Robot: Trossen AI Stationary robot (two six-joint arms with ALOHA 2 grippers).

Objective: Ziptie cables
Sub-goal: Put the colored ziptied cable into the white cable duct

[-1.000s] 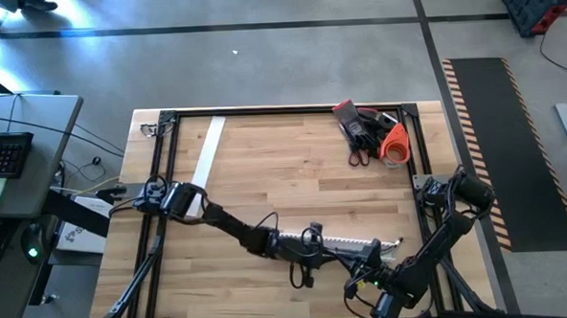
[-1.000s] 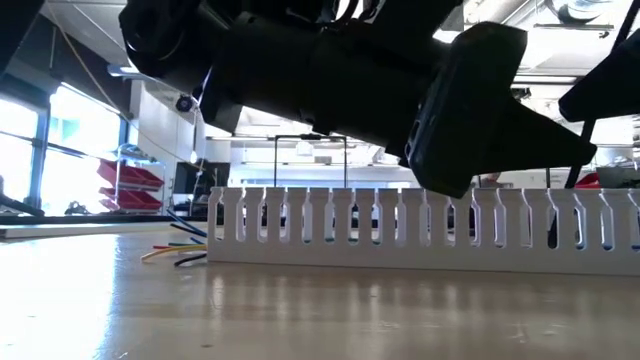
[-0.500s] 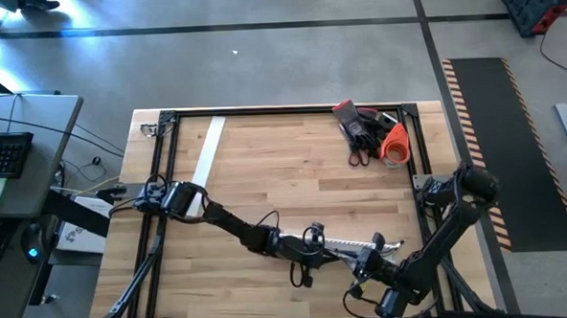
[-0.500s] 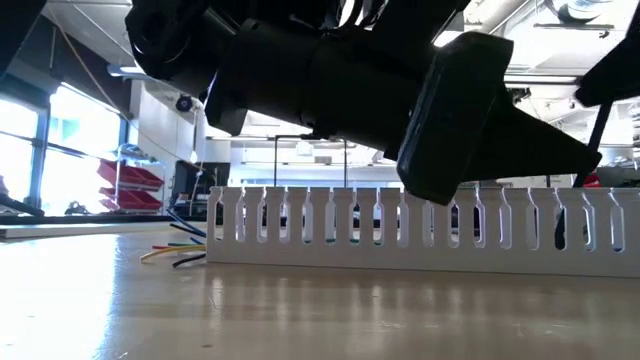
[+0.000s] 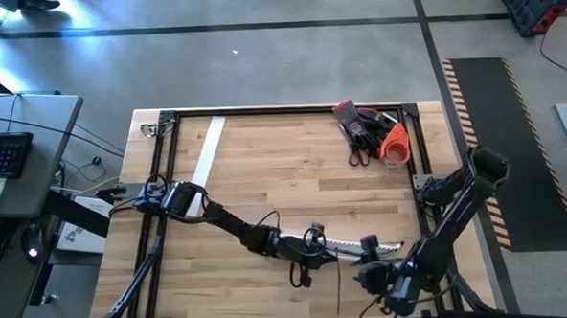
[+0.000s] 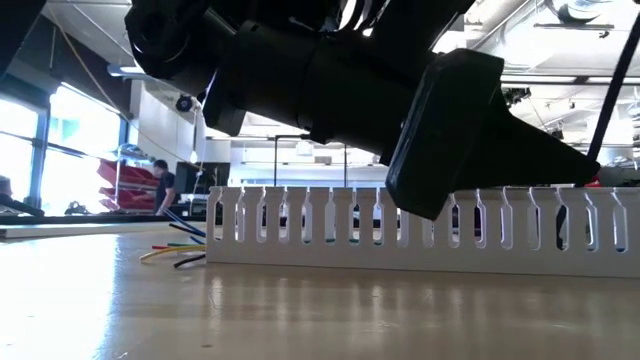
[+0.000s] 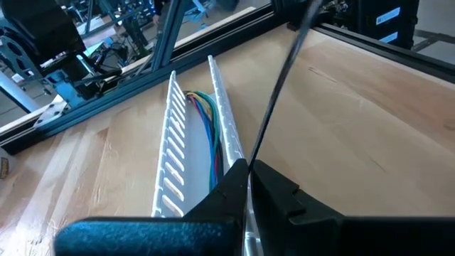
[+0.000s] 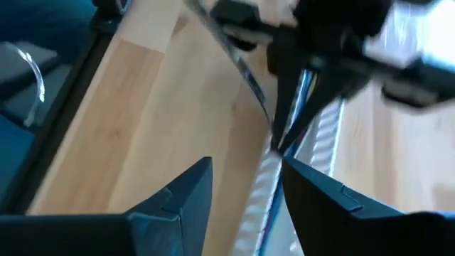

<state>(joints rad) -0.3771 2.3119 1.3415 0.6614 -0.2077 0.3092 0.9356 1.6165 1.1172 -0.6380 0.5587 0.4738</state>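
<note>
The left claw (image 5: 334,256) sits low over the wooden table (image 5: 265,169) at about 6 o'clock, clenched on a thin dark zip tie (image 7: 281,78) that rises straight from between its fingers in the left wrist view. Just beneath it lies the long white slotted plastic channel (image 7: 174,153), and inside that channel run the cables (image 7: 207,121), a bunch of thin coloured wires in blue, green and brownish tones; their loose ends (image 6: 175,250) spill onto the table past the channel's end in the low view.

The right claw (image 5: 370,273) is at about 5 o'clock near the table's front edge, close to the left claw, its fingers (image 8: 181,195) parted with nothing between them, pointed at the channel and the other claw's tips.

A red, black and orange heap of tools (image 5: 369,131) lies at 1 o'clock, well apart. A flat white strip (image 5: 207,151) lies at 10 o'clock.
</note>
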